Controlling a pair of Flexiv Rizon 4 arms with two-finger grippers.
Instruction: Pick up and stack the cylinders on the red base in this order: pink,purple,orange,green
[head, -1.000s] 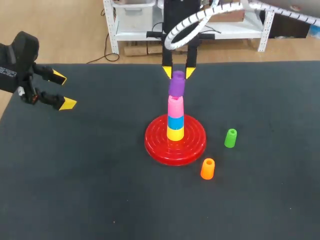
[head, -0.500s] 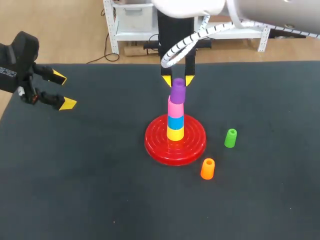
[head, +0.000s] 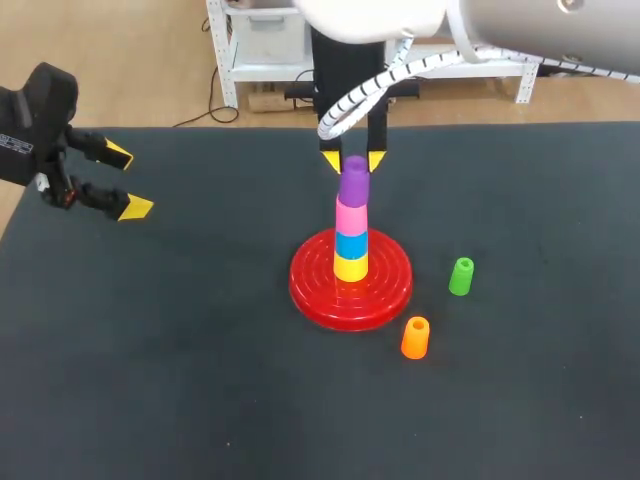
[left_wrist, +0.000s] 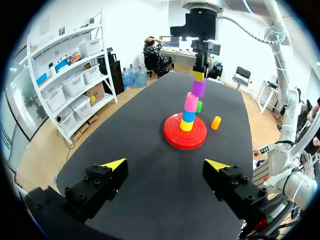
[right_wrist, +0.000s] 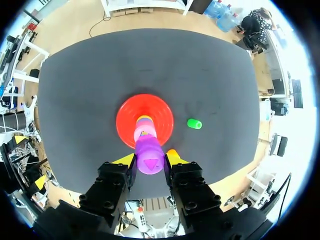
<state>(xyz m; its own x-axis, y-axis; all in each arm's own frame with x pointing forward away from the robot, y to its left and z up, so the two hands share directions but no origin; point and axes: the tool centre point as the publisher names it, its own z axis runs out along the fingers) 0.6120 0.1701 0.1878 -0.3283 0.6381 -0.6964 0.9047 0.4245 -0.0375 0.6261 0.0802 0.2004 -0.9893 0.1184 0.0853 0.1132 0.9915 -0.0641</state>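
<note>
Head view: right jaws, closed on the purple cylinder (head: 354, 185), hold it atop the pink cylinder (head: 350, 215) over the red base (head: 385, 295); it should seat squarely before release, or the tower may tip. Orange cylinder (head: 415, 338) and green cylinder (head: 461, 276) wait nearby on the dark counter (head: 200, 380); left jaws gape empty, far left

Glossy plastic red base (head: 351, 281), matt table (head: 180, 380)

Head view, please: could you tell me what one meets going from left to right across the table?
left gripper → red base → orange cylinder → green cylinder. The right gripper, shut on the purple cylinder, is above the base's middle, so I leave both out.
</note>
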